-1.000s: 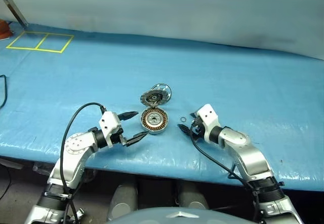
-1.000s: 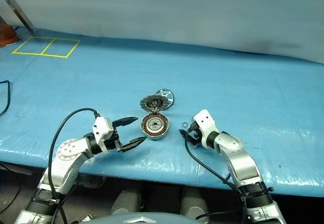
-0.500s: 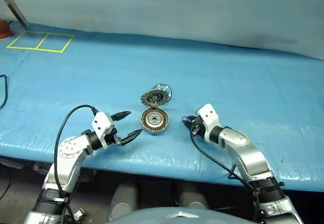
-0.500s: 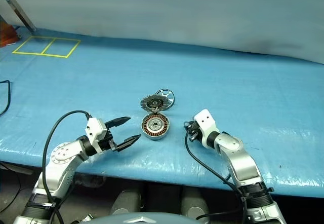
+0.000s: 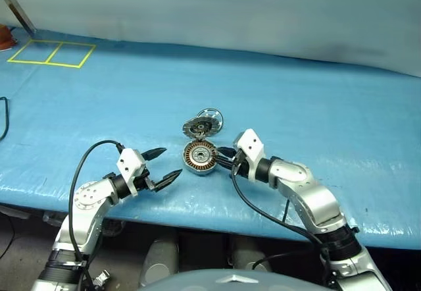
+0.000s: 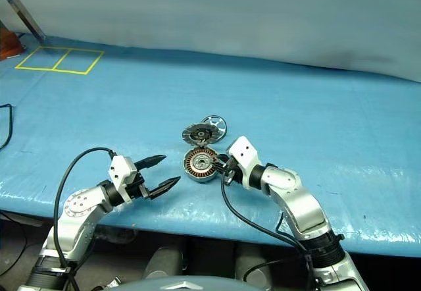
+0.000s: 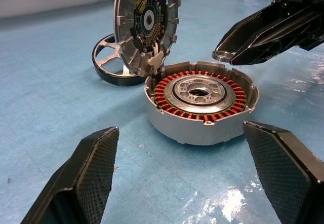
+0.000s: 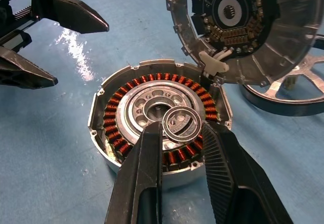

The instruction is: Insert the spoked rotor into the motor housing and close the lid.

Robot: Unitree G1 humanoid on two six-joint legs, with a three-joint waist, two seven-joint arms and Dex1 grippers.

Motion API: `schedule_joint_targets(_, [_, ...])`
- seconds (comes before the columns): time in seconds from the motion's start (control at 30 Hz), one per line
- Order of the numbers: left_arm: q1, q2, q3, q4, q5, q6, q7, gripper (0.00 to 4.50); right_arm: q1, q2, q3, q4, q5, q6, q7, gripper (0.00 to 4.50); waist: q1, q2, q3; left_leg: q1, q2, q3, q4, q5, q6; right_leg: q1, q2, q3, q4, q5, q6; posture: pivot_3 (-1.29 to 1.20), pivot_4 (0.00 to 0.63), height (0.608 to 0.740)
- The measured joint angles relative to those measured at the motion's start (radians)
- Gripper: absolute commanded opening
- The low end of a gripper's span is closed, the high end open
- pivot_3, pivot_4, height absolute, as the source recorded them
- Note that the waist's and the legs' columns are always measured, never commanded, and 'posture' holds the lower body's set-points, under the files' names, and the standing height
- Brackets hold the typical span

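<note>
The desk (image 5: pixel 316 106) carries the motor housing (image 8: pixel 159 120) with its lid (image 8: pixel 238 29) upright. The right hand (image 8: pixel 182 133) pinches a small ring (image 8: pixel 182 124) just above the hub — a tilt could jam it. The spoked rotor (image 7: pixel 114 62) lies beyond the lid, untouched. The left hand (image 7: pixel 187 168) waits spread wide — bumping the housing would shift it.

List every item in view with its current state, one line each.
Housing: open, windings exposed, no rotor inside.
Lid: swung up on its hinge.
Rotor: on the table behind the lid.
Small ring: pinched in right tool, over the housing.
Left tool: open, empty.
</note>
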Motion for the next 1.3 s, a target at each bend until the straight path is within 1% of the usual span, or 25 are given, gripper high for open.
schedule_joint_targets(0.1, [0.002,-0.01,0.0,0.0,0.001,0.0,0.004,4.29,-0.029,0.032,0.03,0.041,-0.009,-0.002,-0.002,0.77,0.0,0.0,0.0,0.0,0.0,0.0,-0.001,0.0,0.0,0.0,0.0,0.0,0.0,0.0,0.0,0.0,0.15,0.74])
schedule_joint_targets(0.33, [0.012,-0.012,0.0,0.0,0.009,-0.001,0.021,4.29,-0.047,0.052,0.062,0.076,-0.03,-0.005,0.0,0.77,0.0,0.0,0.0,0.0,0.0,0.0,-0.002,0.0,0.0,-0.001,0.0,0.0,0.0,0.0,-0.001,0.0,0.15,0.74])
schedule_joint_targets(0.77, [0.017,-0.012,0.0,0.0,0.018,-0.003,0.028,4.29,-0.071,0.077,0.062,0.123,-0.046,-0.027,0.003,0.77,-0.001,0.0,0.0,0.0,0.0,0.0,-0.003,0.0,0.0,-0.001,0.0,0.0,0.0,-0.001,-0.001,0.0,0.15,0.74])
schedule_joint_targets(1.3, [0.019,-0.012,0.0,0.0,0.024,-0.012,0.044,4.29,-0.078,0.065,0.072,0.136,-0.059,-0.054,0.014,0.77,-0.001,0.0,0.0,0.0,0.0,0.0,-0.003,0.0,0.0,-0.001,0.0,0.0,-0.001,-0.001,-0.001,0.0,0.15,0.74])
